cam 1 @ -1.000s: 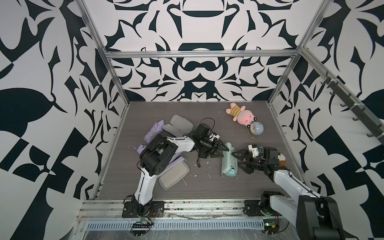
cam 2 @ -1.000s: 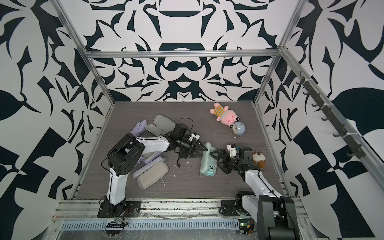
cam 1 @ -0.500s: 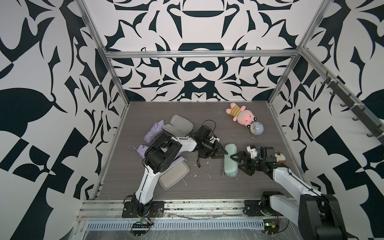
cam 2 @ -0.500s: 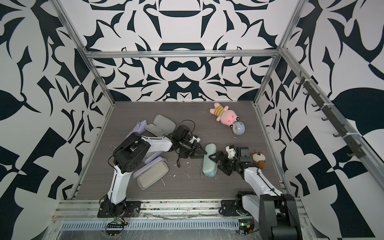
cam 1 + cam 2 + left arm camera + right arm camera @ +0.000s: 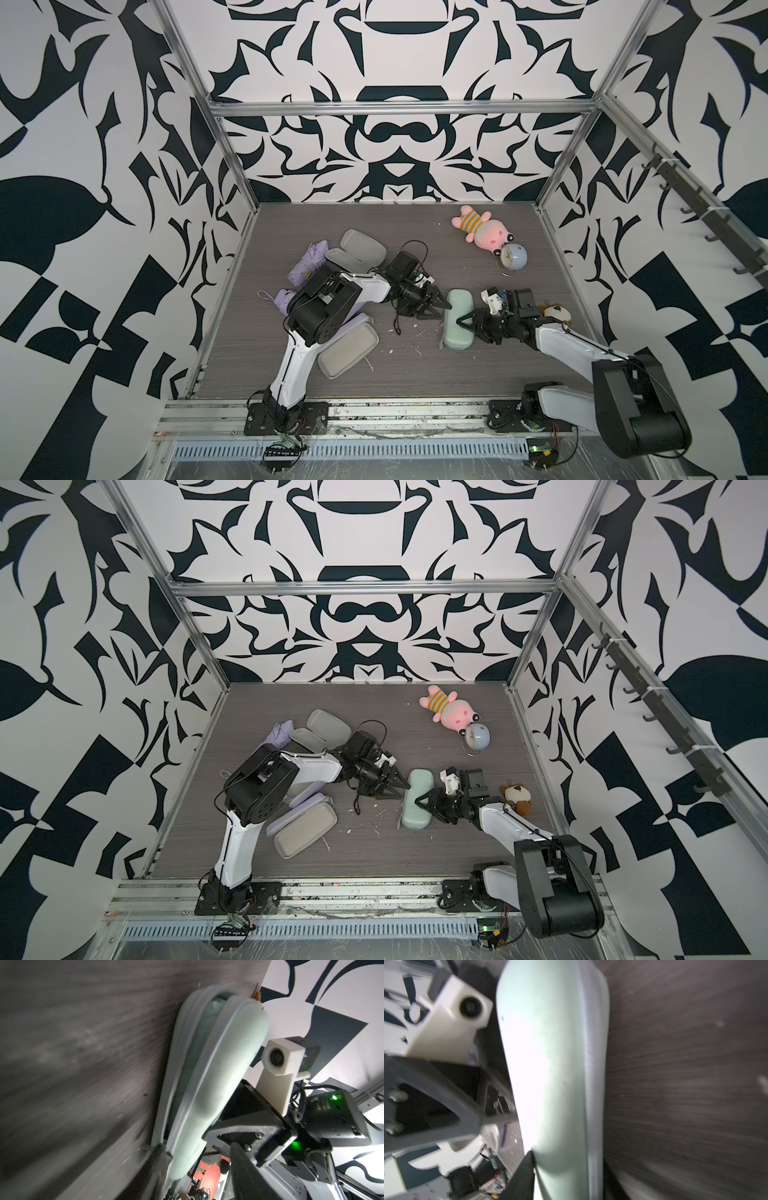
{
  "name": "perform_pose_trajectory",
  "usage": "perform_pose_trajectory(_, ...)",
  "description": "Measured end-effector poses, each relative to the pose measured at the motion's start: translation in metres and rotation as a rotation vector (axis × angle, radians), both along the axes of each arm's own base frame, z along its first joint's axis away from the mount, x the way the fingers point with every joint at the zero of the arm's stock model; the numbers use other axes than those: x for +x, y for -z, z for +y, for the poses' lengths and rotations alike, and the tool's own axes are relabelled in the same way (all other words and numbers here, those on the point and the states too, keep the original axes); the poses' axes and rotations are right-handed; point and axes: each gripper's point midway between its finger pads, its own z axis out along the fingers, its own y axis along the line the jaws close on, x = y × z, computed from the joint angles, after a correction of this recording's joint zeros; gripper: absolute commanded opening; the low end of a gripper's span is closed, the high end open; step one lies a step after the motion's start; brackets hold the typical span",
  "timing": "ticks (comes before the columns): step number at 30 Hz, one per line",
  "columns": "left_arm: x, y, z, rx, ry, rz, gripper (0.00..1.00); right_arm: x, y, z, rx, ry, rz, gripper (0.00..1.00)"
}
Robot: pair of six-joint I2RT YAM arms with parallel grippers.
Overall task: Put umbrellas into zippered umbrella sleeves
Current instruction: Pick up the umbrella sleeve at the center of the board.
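Left to right in a top view: the far lilac umbrella (image 5: 305, 266) and the near lilac umbrella (image 5: 277, 296) lie at the left of the desk (image 5: 415, 374) beside the far open sleeve (image 5: 361, 249) and the near open sleeve (image 5: 347, 349), grey linings up; none has shifted in the last second. My left claw (image 5: 441, 309) meets the left edge of the mint sleeve (image 5: 457, 338) at mid-desk. In the left wrist view its fingers stand parted about one end of the sleeve, one finger (image 5: 158, 1167) at the zip seam, the other clear of the shell, gripping nothing. The seam gapes, and darker green fabric, apparently the mint umbrella (image 5: 200, 1043), shows inside. A second ago this sleeve was propped up, tilted and gaping wider; it now lies flat. My right claw (image 5: 466, 326), then spread wide with a fingertip already at the sleeve, has narrowed onto its right edge; the right wrist view shows a finger (image 5: 525, 1174) on each face, pinching it. Farther right, the pink plush toy (image 5: 484, 230) and pale-blue clock (image 5: 513, 257) are unchanged.
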Motion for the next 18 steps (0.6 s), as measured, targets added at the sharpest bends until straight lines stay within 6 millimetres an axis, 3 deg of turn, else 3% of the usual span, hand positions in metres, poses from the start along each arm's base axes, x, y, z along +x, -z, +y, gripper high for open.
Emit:
perform_pose_trajectory(4, 0.006, -0.01, 0.02, -0.01, -0.041, -0.046, 0.8, 0.005, -0.007, 0.004, 0.031, -0.006, -0.048, 0.06)
perform_pose_trajectory(8, 0.009, -0.014, 0.021, -0.057, -0.056, -0.082, 0.95, 0.005, -0.007, 0.006, 0.072, 0.02, -0.063, 0.01)
perform_pose_trajectory(12, 0.013, -0.02, 0.016, -0.091, -0.076, -0.112, 0.98, 0.002, -0.015, 0.009, 0.122, 0.045, -0.061, 0.0)
perform_pose_trajectory(18, 0.017, -0.02, 0.014, -0.094, -0.091, -0.131, 0.94, 0.003, -0.051, 0.018, 0.213, 0.028, -0.146, 0.0)
